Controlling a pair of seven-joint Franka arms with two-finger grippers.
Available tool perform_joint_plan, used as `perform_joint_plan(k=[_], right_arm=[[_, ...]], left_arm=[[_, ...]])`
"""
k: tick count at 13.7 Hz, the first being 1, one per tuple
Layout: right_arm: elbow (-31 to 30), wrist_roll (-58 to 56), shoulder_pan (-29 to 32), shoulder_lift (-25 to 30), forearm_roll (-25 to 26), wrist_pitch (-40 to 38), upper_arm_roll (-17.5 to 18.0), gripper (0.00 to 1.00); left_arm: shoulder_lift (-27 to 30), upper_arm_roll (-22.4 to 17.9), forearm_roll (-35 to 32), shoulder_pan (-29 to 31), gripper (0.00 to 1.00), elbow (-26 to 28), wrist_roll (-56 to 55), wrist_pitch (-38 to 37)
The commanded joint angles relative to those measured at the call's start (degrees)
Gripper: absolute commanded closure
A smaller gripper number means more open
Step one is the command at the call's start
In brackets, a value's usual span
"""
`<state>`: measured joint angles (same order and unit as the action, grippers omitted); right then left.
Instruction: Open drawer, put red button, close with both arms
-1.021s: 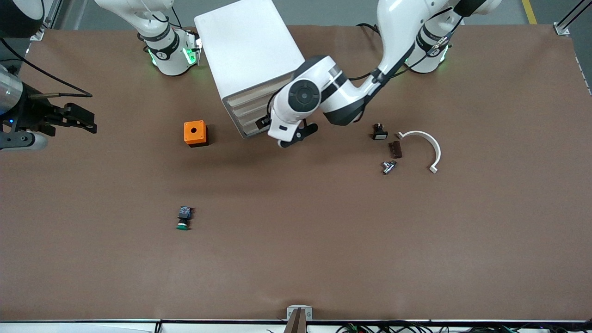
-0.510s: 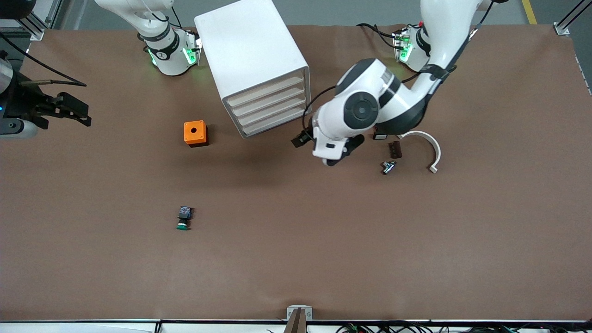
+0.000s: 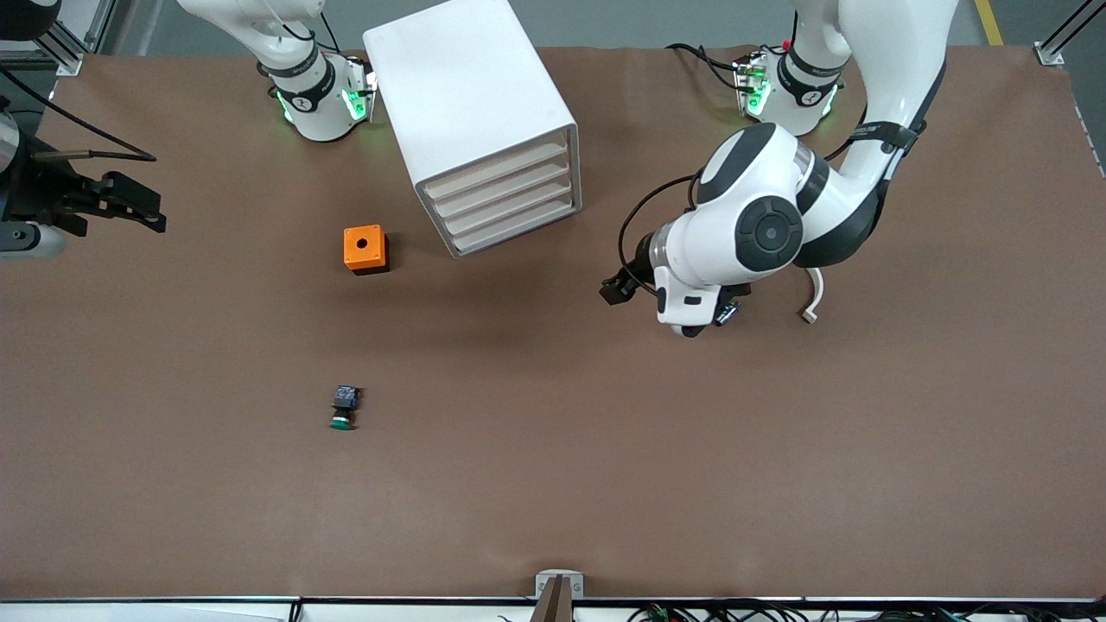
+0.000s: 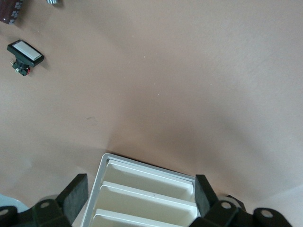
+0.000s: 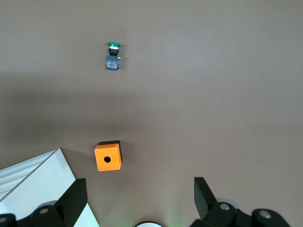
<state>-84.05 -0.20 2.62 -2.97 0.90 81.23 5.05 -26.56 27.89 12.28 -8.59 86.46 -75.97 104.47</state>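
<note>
We find no red button in any view; the only round-capped push-button on show is the green button (image 3: 344,408), lying on open counter (image 3: 605,484) well apart from both grippers. The red one may be inside the drawer cabinet (image 3: 484,130), whose four drawers all look shut, or hidden beneath the left arm; we cannot tell which.

The main risk, as we judge it, is taking the green button for the red one, since the bodies are alike and only the cap colour separates them. A second risk lies under the left arm: a small metal part (image 3: 726,314) and a white curved piece (image 3: 812,298) sit just below its wrist, and a low sweep could scatter them. A white-capped switch (image 4: 24,53) also lies near.

The left gripper (image 4: 139,196) is released, jaws spread wide and holding nothing; it hangs over bare counter between the cabinet and those small parts, its elbow folded back toward its base.

The right gripper (image 3: 138,206) is likewise spread and empty; it waits over the right arm's end of the counter, the orange box (image 3: 365,249) being the nearest thing to it.
</note>
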Motion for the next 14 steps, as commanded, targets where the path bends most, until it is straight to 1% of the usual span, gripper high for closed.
perform_joint_plan(k=[1,4,7,8,9,11,14], right_arm=[[-4.53,0.02,0.98,3.75,-0.38,1.29,0.49,0.0],[-6.73,0.11,0.89,5.33,-0.38,2.09,0.49,0.0],[-6.82,0.2,0.11,5.52,-0.38,2.44,0.92,0.0],[-6.82,0.2,-0.16,5.52,-0.38,2.44,1.01,0.0],[-6.82,0.2,-0.25,5.6,-0.38,2.53,1.01,0.0],[-6.82,0.55,-0.25,5.6,-0.46,2.71,1.1,0.0],[-6.91,1.59,-0.78,5.95,-1.17,2.62,1.1,0.0]], left_arm=[[0.98,0.15,0.02,1.2,0.01,-1.2,-0.14,-0.59],[1.16,-0.11,0.02,3.05,0.01,-3.22,3.44,-0.5],[2.12,-0.03,-0.24,7.25,0.01,-4.28,10.46,-1.89],[2.73,-0.11,-0.5,8.49,0.01,-4.2,14.85,-4.34],[3.61,-0.29,-2.42,8.76,0.01,-4.2,18.98,-6.8],[5.55,0.06,-8.13,10.6,0.01,-4.02,27.06,-11.02],[8.97,-0.11,-8.94,14.55,0.01,-2.36,42.09,-12.98]])
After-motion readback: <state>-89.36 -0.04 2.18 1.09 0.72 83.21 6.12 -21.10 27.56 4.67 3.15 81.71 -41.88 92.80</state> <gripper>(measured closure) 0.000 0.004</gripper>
